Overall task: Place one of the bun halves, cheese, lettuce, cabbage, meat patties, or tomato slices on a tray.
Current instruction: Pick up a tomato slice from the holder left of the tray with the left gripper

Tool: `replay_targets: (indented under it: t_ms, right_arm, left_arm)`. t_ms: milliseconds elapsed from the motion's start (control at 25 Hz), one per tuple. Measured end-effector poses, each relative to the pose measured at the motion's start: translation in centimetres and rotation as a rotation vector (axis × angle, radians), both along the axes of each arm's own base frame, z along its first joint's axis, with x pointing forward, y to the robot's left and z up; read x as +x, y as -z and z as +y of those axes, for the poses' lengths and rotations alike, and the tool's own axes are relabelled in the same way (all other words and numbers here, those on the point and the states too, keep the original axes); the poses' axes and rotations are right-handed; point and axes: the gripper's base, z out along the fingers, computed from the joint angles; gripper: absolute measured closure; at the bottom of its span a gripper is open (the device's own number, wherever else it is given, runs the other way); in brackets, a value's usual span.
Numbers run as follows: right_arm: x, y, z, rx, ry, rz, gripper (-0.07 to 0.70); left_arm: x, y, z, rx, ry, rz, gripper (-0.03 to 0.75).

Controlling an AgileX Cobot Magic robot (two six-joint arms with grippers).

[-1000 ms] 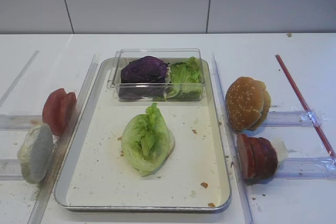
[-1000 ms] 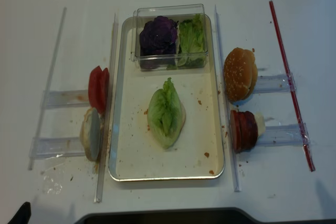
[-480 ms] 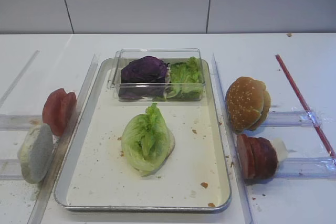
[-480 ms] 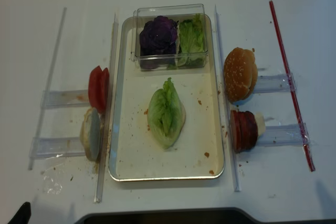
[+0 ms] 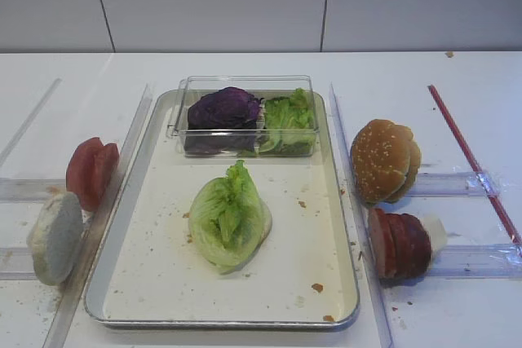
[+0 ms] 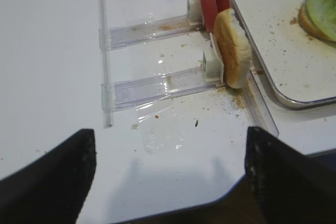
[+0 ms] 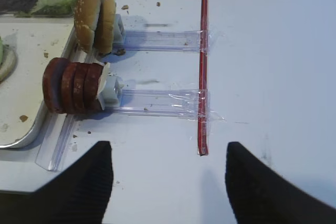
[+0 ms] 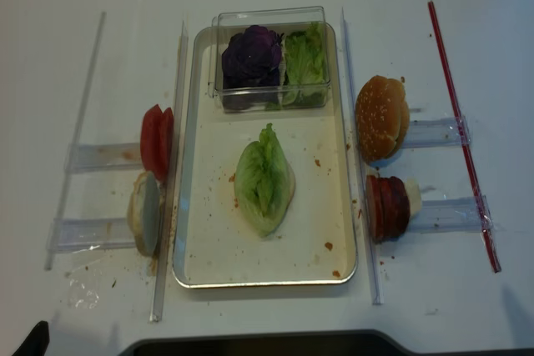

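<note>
White tabletop stretched under everything, backed by a pale panelled wall. Compared with a second before, nothing had shifted: every item lay just where it had been.

One tray [image 5: 342,226] sat in the middle with one lettuce [image 5: 229,216] wedge lying on a bun half on its crumb-speckled floor. At the tray's far end stood one clear plastic box [image 5: 245,83] holding one clump of cabbage [image 5: 223,108] and more green leaves beside it. Left of the tray, two tomato slices [image 5: 90,170] stood on edge, with one pale bun half [image 5: 55,236] nearer the camera. Right of the tray were two sesame bun halves [image 5: 384,160] pressed together and four meat patties [image 7: 72,86] in a row on edge.

The left gripper [image 6: 168,182] had its jaws spread wide over bare table, gripping nothing. The right gripper [image 7: 169,182] was likewise spread and empty, well apart from the patties.
</note>
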Motion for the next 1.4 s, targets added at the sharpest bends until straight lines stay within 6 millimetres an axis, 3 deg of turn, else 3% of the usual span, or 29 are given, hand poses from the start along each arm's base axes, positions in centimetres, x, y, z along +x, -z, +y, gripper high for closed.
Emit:
replay_targets:
  t_ms: [1040, 1400]
  right_arm:
    - [0.0, 0.0, 0.0, -0.003, 0.002, 0.0, 0.164]
    - [0.0, 0.0, 0.0, -0.003, 0.002, 0.0, 0.164]
  left_arm:
    - [0.0, 0.0, 0.0, 0.0, 0.0, 0.0, 0.182]
    - [0.9, -3.6, -0.2, -0.019, 0.047, -0.035, 0.182]
